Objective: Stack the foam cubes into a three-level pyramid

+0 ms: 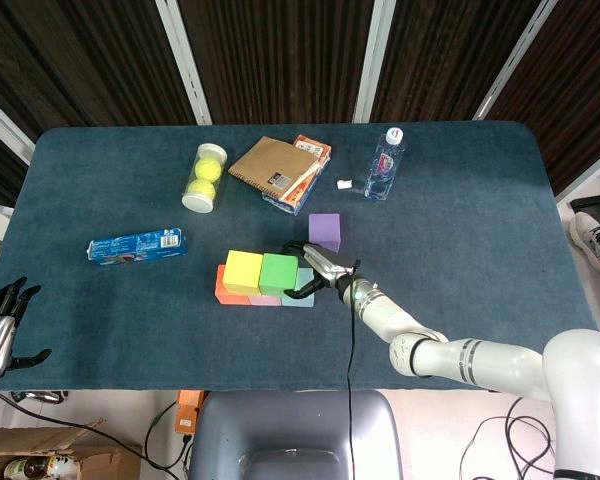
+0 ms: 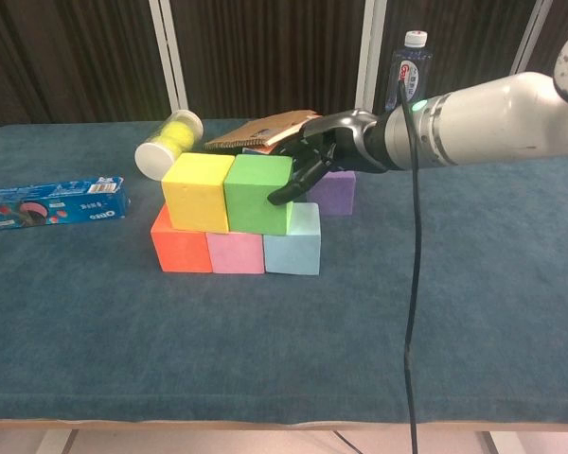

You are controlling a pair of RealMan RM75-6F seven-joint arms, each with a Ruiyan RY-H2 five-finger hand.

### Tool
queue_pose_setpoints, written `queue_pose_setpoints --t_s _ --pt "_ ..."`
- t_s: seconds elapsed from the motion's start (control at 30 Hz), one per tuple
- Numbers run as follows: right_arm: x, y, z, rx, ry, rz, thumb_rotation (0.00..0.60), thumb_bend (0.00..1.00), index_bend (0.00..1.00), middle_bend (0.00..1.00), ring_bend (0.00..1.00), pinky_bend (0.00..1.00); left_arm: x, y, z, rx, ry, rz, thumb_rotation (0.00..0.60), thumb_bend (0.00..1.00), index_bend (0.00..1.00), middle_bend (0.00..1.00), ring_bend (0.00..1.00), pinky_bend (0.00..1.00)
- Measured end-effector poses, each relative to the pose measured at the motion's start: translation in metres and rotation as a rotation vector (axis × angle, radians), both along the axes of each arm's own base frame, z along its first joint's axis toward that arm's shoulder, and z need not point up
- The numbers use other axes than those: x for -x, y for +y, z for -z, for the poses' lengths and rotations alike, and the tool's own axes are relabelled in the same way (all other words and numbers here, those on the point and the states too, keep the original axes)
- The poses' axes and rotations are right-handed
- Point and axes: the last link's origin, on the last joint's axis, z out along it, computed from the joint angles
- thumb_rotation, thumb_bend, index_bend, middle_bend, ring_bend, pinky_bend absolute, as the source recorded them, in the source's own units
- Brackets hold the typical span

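An orange cube (image 2: 180, 251), a pink cube (image 2: 235, 253) and a light blue cube (image 2: 292, 251) form a row on the table. On top of them sit a yellow cube (image 2: 198, 192) and a green cube (image 2: 257, 194), side by side. My right hand (image 2: 322, 151) reaches in from the right and grips the green cube (image 1: 278, 273), fingers curled around its right side and back. A purple cube (image 1: 324, 231) rests on the cloth just behind the stack. Over the table's front left corner, my left hand (image 1: 0, 320) hangs with fingers apart, holding nothing.
A clear tube of tennis balls (image 1: 204, 177), a brown notebook (image 1: 274, 166) on a snack box and a water bottle (image 1: 385, 163) line the back. A blue Oreo pack (image 1: 136, 245) lies left of the stack. A black cable hangs down at my right wrist.
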Motion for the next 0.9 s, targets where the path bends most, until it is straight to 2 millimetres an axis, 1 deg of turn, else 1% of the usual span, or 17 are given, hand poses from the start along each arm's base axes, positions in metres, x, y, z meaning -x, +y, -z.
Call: queue_pose_setpoints --t_s 0.1,0.53,0.73,0.83,0.9 --pt "-0.0002 -0.0002 0.0008 -0.003 0.001 0.001 0.600 0.29 0.23 0.08 0.00 0.00 0.0000 -0.0005 -0.0007 -0.002 0.000 0.001 0.600 0.01 0.15 0.00 0.00 0.12" --pt "0.0006 0.0006 0.0002 -0.005 0.005 0.001 0.600 0.29 0.15 0.07 0.00 0.00 0.0006 -0.0014 -0.0018 -0.004 -0.001 -0.001 0.600 0.01 0.15 0.00 0.00 0.12" --pt "0.0019 0.0011 -0.0019 -0.003 0.008 0.002 0.600 0.29 0.08 0.06 0.00 0.00 0.0004 -0.0020 -0.0020 -0.004 0.000 0.000 0.600 0.01 0.15 0.00 0.00 0.12" --pt "0.0026 -0.0006 -0.0028 0.000 0.011 0.008 0.600 0.29 0.06 0.06 0.00 0.00 -0.0001 -0.0022 -0.0016 -0.003 0.001 0.002 0.600 0.01 0.15 0.00 0.00 0.12" --pt "0.0018 0.0019 -0.0024 -0.009 0.011 0.005 0.600 0.29 0.06 0.06 0.00 0.00 -0.0003 -0.0023 -0.0016 -0.004 0.001 0.002 0.600 0.01 0.15 0.00 0.00 0.12"
